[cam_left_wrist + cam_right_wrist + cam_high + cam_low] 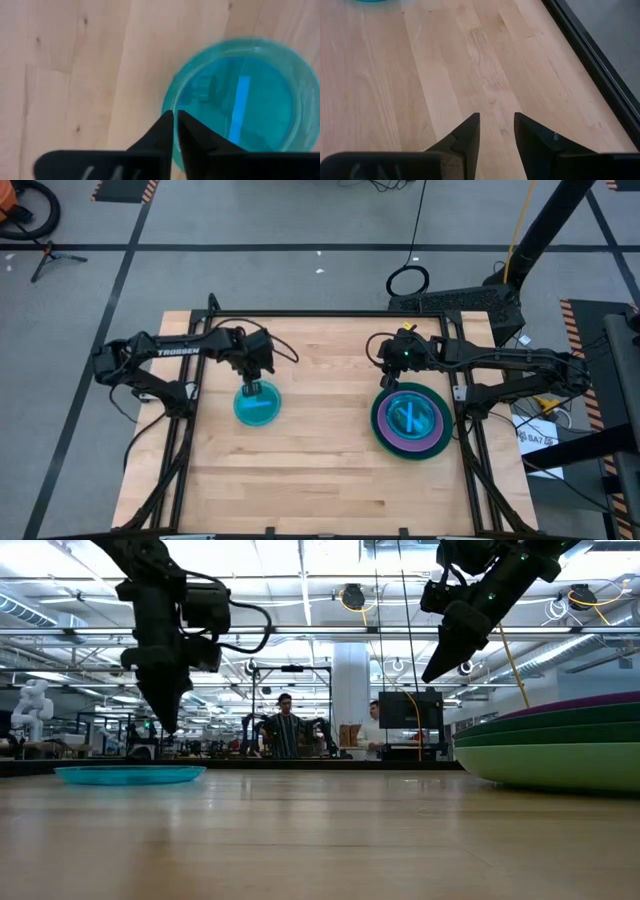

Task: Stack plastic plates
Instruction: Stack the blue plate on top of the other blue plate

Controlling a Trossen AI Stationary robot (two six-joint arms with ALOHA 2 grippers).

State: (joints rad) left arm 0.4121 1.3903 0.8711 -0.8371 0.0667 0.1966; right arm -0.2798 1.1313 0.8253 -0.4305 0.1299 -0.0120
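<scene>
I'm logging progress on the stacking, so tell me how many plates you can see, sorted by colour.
Cyan-blue plates: 2, one lying alone, one on top of the stack
Purple plate: 1
Green plates: at least 2 edges show in the low view
Total visible: 5; any others in the stack are hidden

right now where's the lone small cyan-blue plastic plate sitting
In the high view the small cyan-blue round plastic plate lies flat on the left half of the wooden table, directly under the left tool and well apart from the plate stack on the right.
</scene>
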